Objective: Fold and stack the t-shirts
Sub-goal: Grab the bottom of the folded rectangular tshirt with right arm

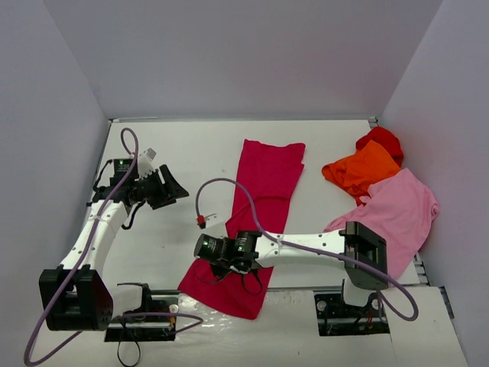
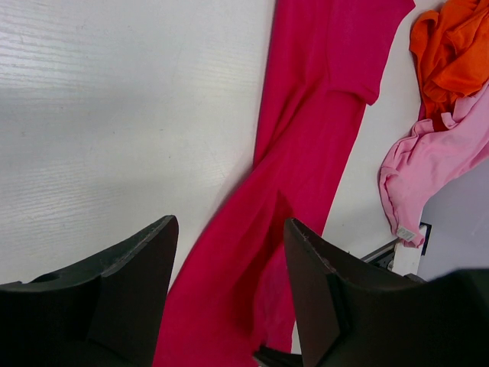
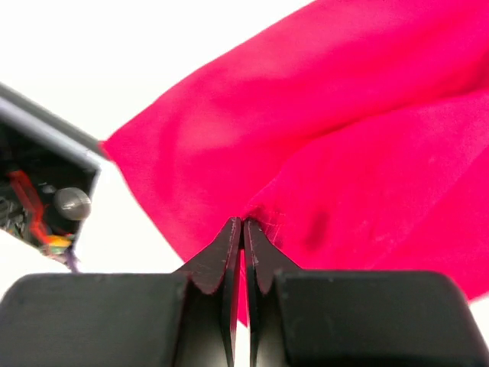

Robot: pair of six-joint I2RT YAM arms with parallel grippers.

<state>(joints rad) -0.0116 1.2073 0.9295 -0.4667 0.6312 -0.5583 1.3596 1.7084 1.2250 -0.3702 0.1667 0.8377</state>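
The crimson-magenta t-shirt [image 1: 263, 191] lies as a long folded strip down the middle of the table, from the back to the near edge. My right gripper [image 1: 216, 267] reaches in from the right over its near end. In the right wrist view this gripper [image 3: 243, 222] is shut, its tips pinching a fold of the crimson cloth [image 3: 344, 138]. My left gripper [image 1: 177, 191] hovers left of the strip. Its jaws [image 2: 229, 222] stand open with nothing between them, and the crimson shirt [image 2: 306, 153] lies beyond and below.
At the back right lies a pile of an orange t-shirt [image 1: 363, 172], a red one [image 1: 382, 140] behind it and a light pink one [image 1: 401, 210] in front. The orange shirt [image 2: 451, 53] and pink shirt [image 2: 435, 160] also show in the left wrist view. Grey walls enclose the table.
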